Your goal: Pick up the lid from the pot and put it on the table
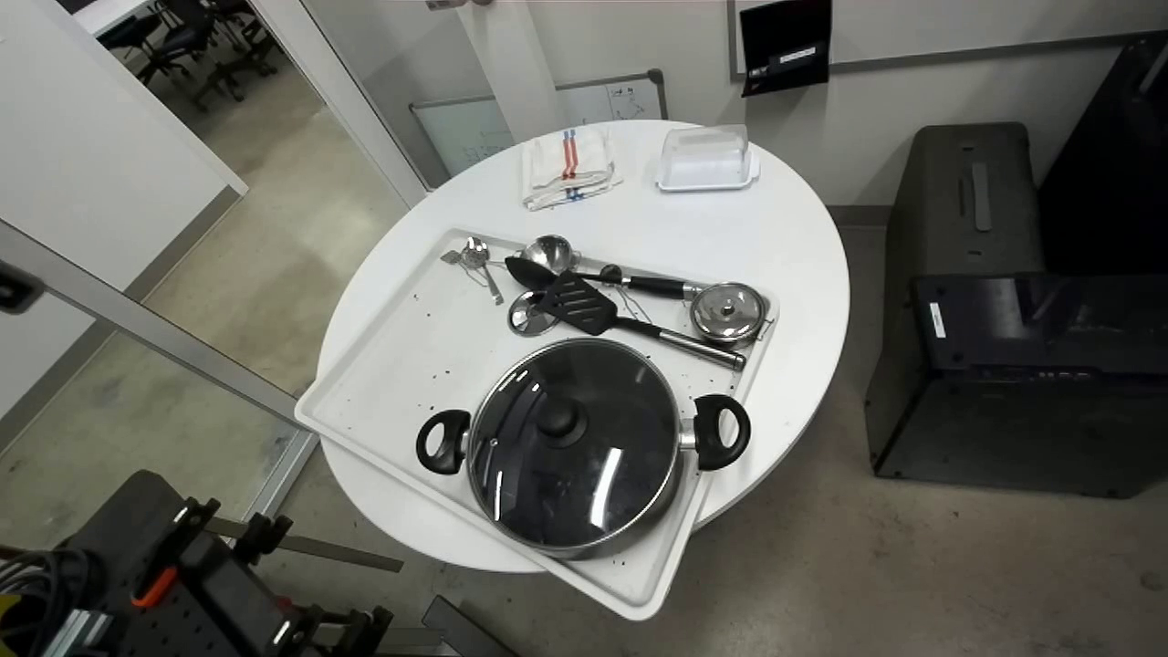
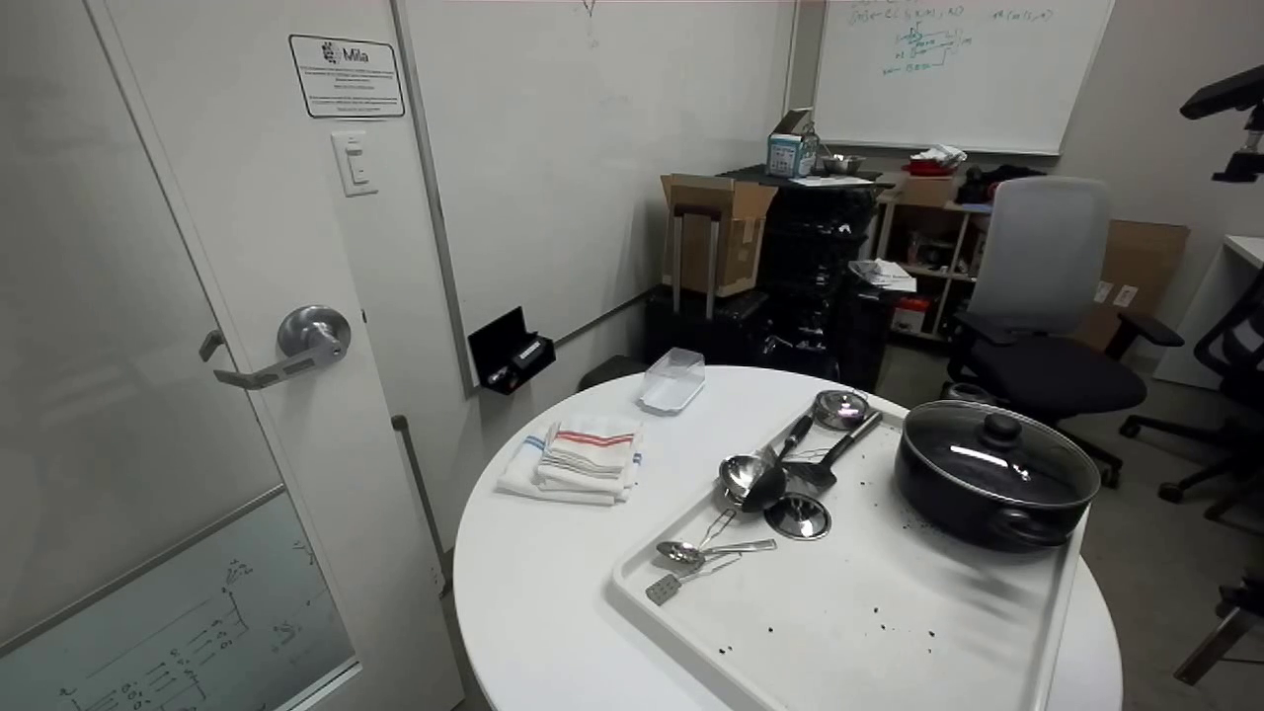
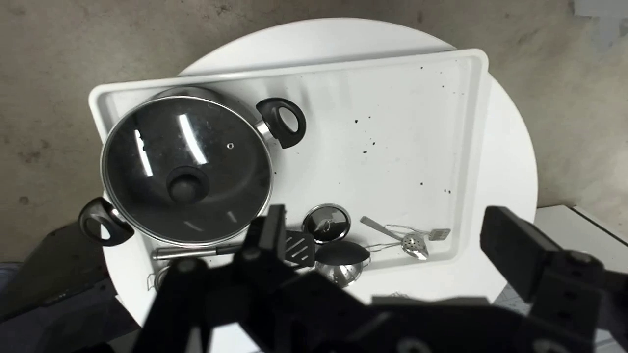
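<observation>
The round glass lid (image 1: 584, 456) with its black centre knob lies on the black pot (image 1: 664, 502); the lid (image 2: 987, 459) and pot (image 2: 958, 509) also show in an exterior view. In the wrist view the lid (image 3: 191, 166) is at the upper left, with the pot's loop handles (image 3: 282, 122) at its sides. The white round table (image 1: 794, 246) lies beneath; it also shows in the wrist view (image 3: 324, 41). My gripper (image 3: 385, 218) is open with nothing between its fingers. It is above the table, to the side of the lid. Neither exterior view shows it.
The pot stands in a pale tray (image 1: 383, 365) that overhangs the table's edge. Beside it lie a black slotted spatula (image 1: 584, 306), a ladle, spoons, a small metal lid (image 1: 529, 315) and a small lidded pot (image 1: 728, 313). Folded towels (image 1: 570, 164) and a clear-topped box (image 1: 704, 160) stand behind.
</observation>
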